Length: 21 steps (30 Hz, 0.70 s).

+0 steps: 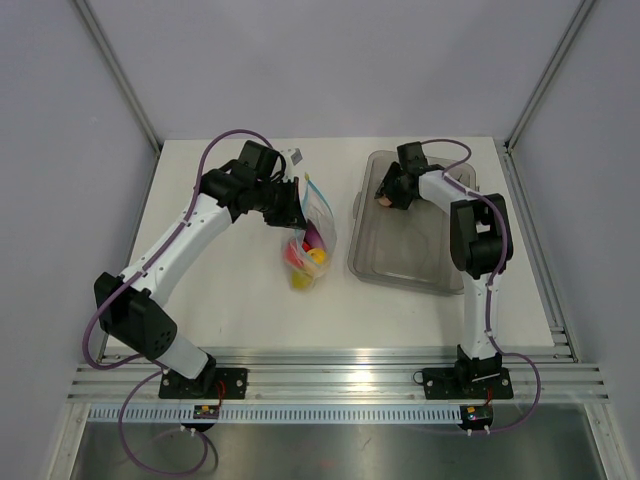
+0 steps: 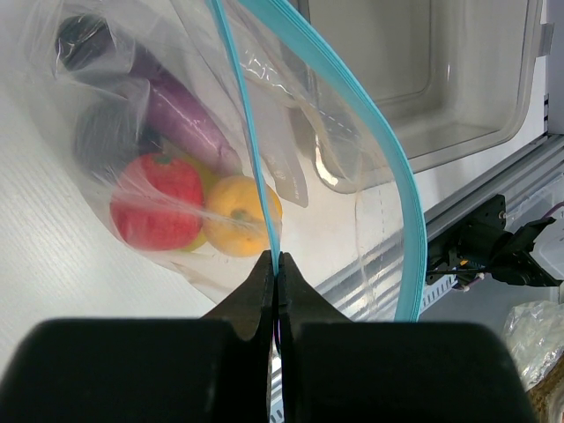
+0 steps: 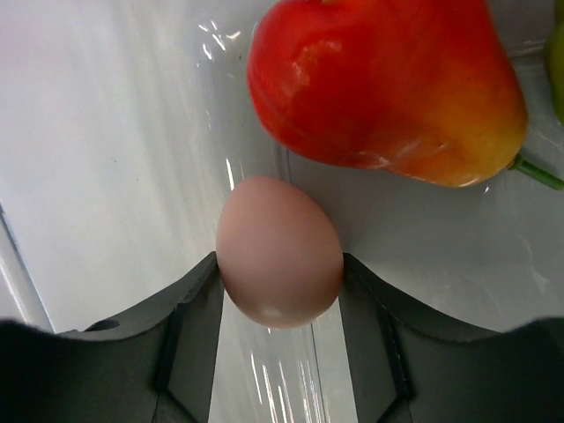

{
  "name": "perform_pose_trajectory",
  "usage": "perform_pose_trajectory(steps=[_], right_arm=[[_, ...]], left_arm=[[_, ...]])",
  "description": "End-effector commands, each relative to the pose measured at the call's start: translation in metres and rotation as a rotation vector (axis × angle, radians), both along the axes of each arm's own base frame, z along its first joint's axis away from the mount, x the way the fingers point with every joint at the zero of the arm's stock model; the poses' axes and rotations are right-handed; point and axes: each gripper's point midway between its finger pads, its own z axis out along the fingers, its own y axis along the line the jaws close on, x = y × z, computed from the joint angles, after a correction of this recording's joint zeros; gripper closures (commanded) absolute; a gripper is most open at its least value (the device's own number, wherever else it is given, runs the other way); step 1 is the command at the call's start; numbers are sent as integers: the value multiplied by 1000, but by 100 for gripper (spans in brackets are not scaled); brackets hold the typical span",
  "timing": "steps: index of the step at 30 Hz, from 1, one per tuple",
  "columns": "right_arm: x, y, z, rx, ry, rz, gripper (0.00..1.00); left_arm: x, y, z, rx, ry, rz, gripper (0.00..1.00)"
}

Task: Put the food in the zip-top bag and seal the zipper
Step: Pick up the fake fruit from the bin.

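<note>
The clear zip-top bag [image 1: 312, 235] hangs over the table's middle, its mouth held up by my left gripper [image 1: 295, 205]. In the left wrist view that gripper [image 2: 278, 264] is shut on one side of the light-blue zipper [image 2: 247, 132]; the other side [image 2: 388, 159] bows away, so the mouth gapes. Food inside includes a purple eggplant [image 2: 181, 115], a red piece [image 2: 157, 203] and a yellow one [image 2: 242, 214]. My right gripper [image 1: 385, 195] is down in the grey bin [image 1: 400, 270]. Its fingers [image 3: 279, 264] touch both sides of a pink egg [image 3: 278, 233]. A red-and-yellow fruit [image 3: 388, 88] lies just beyond.
The translucent grey bin [image 2: 441, 88] stands right of the bag. A green piece [image 3: 555, 53] shows at the right edge of the right wrist view. Aluminium rails [image 1: 330, 380] run along the near edge of the table.
</note>
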Motion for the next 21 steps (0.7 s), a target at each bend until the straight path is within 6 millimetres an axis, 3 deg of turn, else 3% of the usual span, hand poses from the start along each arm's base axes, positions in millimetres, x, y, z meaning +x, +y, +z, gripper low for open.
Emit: perform_pose_trajectory(steps=[1,5,7,11,12,13,14,16,17,19,20,21], right_arm=[[4,-1,4,6,-12,3,45],[-3,-5,10,-7,-21,3,56],[-5,-8,24,-15,-45,5,57],[-26,-9,44,-10,-55,38,64],[-32,-7,67,13,-97,49,64],[-44,-8,64,15,-91,54,64],[-50,-10,88,25,-137,54,64],[-70,-9,95,37,-134,78,64],[-79,-8,118,48,-176,97,64],[-100,-4,128,46,-180,126,64],[-110,-1,150,40,-227,146,64],[-120,8,158,19,-241,170,64]], left_arm=[[10,-4,13,-21,-53,-6,100],[10,-4,14,-23,-53,-7,100],[10,-5,13,-24,-52,-10,100],[9,-5,14,-29,-51,-16,100],[8,-6,14,-31,-50,-18,100],[9,-7,14,-36,-53,-17,100],[10,-8,14,-41,-52,-20,100],[11,-10,16,-50,-52,-20,100],[12,-11,14,-49,-44,-19,100],[12,-12,15,-52,-41,-22,100],[13,-12,16,-54,-44,-21,100],[12,-12,16,-54,-44,-21,100]])
